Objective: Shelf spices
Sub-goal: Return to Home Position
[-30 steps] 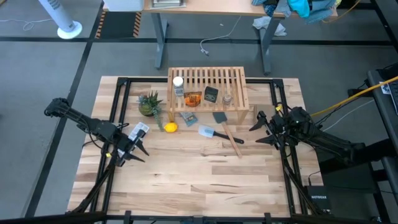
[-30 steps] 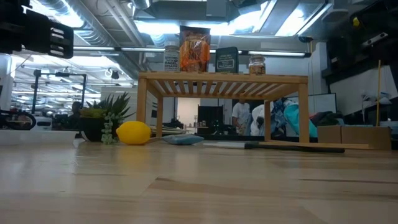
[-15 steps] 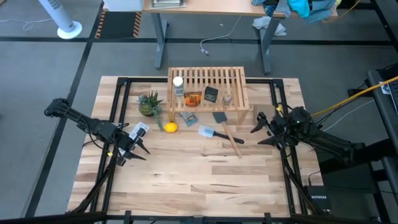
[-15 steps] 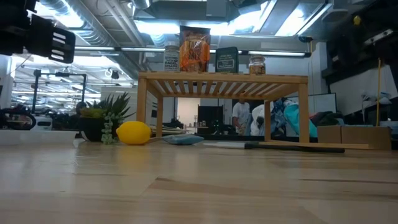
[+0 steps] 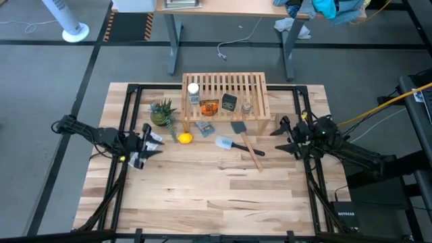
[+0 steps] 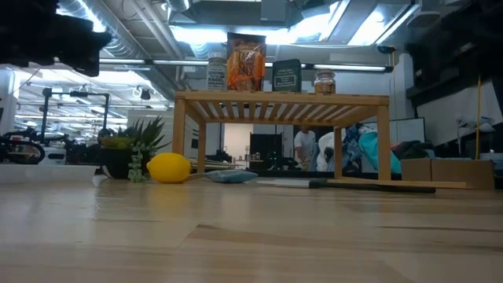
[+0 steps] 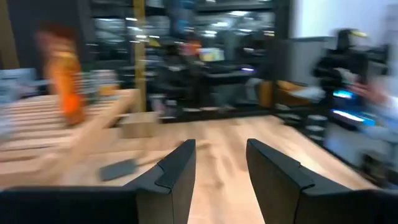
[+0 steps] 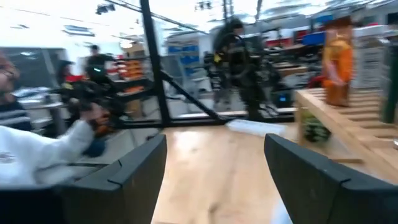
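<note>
Your left gripper (image 5: 144, 144) hangs released and empty above the table's left part, near the lemon (image 5: 185, 138). The left wrist view shows bare tabletop between its parted fingers. Your right gripper (image 5: 280, 133) is spread wide as well and carries nothing. It sits just beside the right end of the shelf (image 5: 226, 82).

Count the spices and you get five, one blue packet left on the table and four standing upright on the slats:
- one white-capped jar (image 5: 194, 92) at the left
- one orange packet (image 5: 209, 107)
- one black square can (image 5: 229, 102)
- one small glass jar (image 5: 246, 106) with brownish contents at the right

The low view shows the same four in a row along the top.

There is one shelf and one lemon. Beside the shelf stands one potted plant (image 5: 161, 113). In front of it lie two spatulas, a grey-blue one (image 5: 224, 142) and a dark-headed one (image 5: 238, 127) with a wooden handle.

I'd judge the shelving itself finished but for the blue packet; the step in hand is bringing both arms home. For that, draw the right arm back away from the shelf leg first, so it nudges neither rack nor jars. Then fold the left arm back, clear of the plant and lemon
</note>
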Controlling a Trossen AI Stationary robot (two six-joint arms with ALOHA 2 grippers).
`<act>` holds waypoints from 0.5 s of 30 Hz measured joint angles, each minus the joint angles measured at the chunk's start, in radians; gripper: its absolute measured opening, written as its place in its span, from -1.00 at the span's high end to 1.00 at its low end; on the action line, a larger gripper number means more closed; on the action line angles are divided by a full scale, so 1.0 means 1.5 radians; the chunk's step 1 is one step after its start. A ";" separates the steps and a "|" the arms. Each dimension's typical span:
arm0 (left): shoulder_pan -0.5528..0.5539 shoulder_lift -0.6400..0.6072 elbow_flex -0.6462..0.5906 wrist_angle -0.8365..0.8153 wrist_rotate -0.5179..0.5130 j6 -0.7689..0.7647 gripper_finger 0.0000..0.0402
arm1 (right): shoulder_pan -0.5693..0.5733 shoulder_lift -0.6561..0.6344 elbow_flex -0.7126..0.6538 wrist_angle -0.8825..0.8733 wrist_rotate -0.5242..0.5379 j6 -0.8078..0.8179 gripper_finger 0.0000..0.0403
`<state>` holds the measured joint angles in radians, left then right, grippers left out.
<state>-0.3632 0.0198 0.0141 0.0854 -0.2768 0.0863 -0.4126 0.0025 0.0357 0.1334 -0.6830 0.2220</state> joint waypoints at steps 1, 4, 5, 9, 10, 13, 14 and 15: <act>0.002 -0.010 0.000 -0.006 -0.024 0.000 0.32 | 0.000 0.000 -0.007 0.004 0.012 -0.009 -0.38; 0.008 -0.010 0.001 -0.010 -0.068 0.000 0.32 | 0.000 0.000 -0.015 -0.013 0.046 -0.028 -0.38; 0.009 -0.010 0.001 -0.019 -0.071 0.000 0.32 | 0.000 0.000 -0.015 -0.026 0.054 -0.030 -0.38; 0.012 -0.010 0.001 -0.026 -0.070 0.002 0.32 | 0.000 0.000 -0.016 -0.034 0.066 -0.036 -0.38; 0.012 -0.010 0.001 -0.027 -0.070 0.006 0.32 | 0.000 0.000 -0.016 -0.034 0.066 -0.043 -0.38; 0.012 -0.010 0.001 -0.027 -0.075 0.027 0.32 | 0.000 0.000 -0.016 -0.036 0.090 -0.062 -0.38; 0.012 -0.010 0.002 -0.027 -0.078 0.032 0.32 | 0.000 0.001 -0.016 -0.036 0.103 -0.066 -0.38; 0.012 -0.010 0.002 -0.027 -0.083 0.035 0.32 | 0.000 0.001 -0.016 -0.037 0.117 -0.068 -0.38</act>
<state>-0.3458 0.0044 0.0166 0.0444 -0.4011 0.1390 -0.4122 0.0040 0.0113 0.0784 -0.5077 0.1195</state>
